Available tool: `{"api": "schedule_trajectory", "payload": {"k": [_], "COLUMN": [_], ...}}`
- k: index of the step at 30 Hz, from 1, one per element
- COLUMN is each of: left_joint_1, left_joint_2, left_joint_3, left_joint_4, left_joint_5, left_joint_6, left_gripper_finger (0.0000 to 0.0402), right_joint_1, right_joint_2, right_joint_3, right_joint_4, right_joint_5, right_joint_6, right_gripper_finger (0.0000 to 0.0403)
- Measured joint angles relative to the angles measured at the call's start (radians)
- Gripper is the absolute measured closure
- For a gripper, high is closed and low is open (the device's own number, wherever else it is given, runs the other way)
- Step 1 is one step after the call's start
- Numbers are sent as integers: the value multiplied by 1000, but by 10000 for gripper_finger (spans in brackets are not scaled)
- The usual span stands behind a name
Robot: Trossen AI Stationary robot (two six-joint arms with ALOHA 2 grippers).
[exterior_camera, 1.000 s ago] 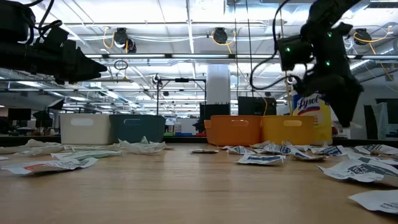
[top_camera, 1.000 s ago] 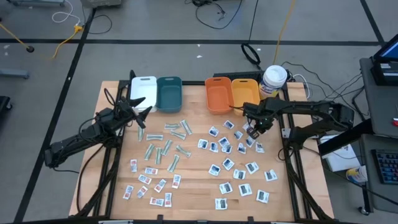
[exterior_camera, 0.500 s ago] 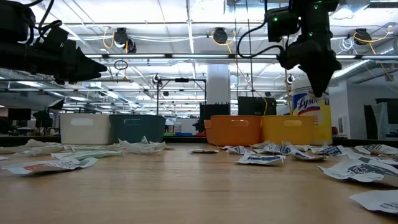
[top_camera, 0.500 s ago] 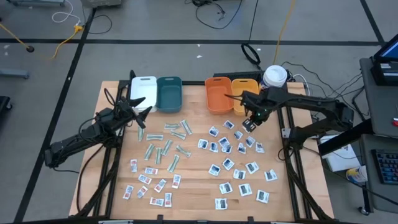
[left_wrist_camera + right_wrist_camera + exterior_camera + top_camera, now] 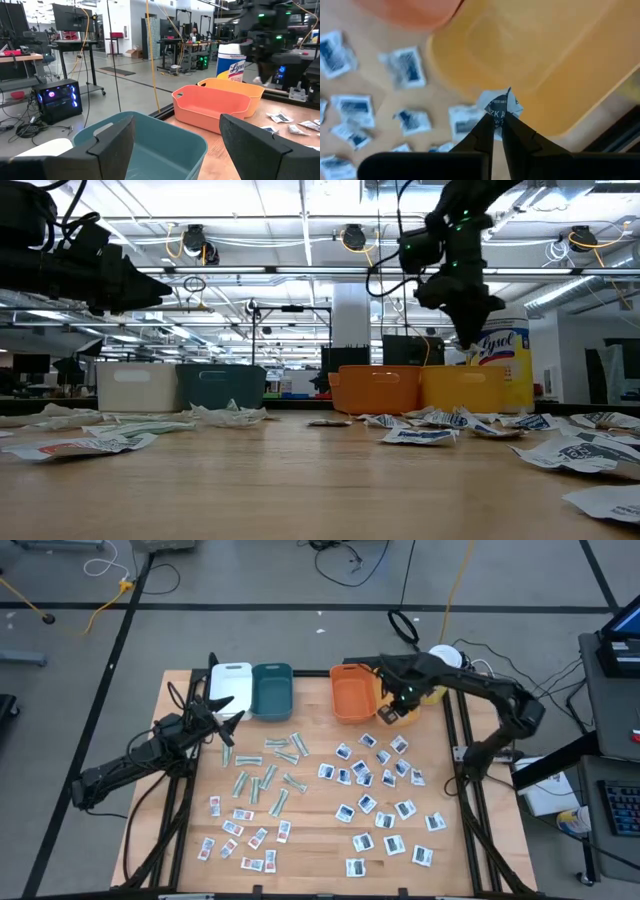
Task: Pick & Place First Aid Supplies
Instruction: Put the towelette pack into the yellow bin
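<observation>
Wooden bench point(image 5: 310, 840) carries the scattered supplies, but one white packet with dark print point(image 5: 501, 109) hangs pinched by its corner in the right end effector point(image 5: 498, 122), fingertips pressed together on it, over the near rim of the yellow bin point(image 5: 540, 55). Such a thin grip could slip, or an early release could drop it outside onto the packets below. The left end effector point(image 5: 175, 145) waits spread by the near edge of the white bin.
</observation>
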Motion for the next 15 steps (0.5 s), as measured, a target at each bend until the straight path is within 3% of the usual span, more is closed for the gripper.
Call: {"api": "schedule_trajectory", "payload": {"k": [6, 15], "left_joint_1": [0, 0], "left_joint_2": [0, 0], "left_joint_3": [0, 0], "left_joint_4": [0, 0], "left_joint_5": [0, 0], "left_joint_6": [0, 0], "left_gripper_finger": [105, 105], "right_joint_1": [-93, -115], "right_joint_2": [87, 136], "right_joint_3": [108, 113], "right_joint_4": [2, 25], "right_joint_5": [1, 5], "right_joint_6": [-34, -38], "right_gripper_finger": [383, 383]}}
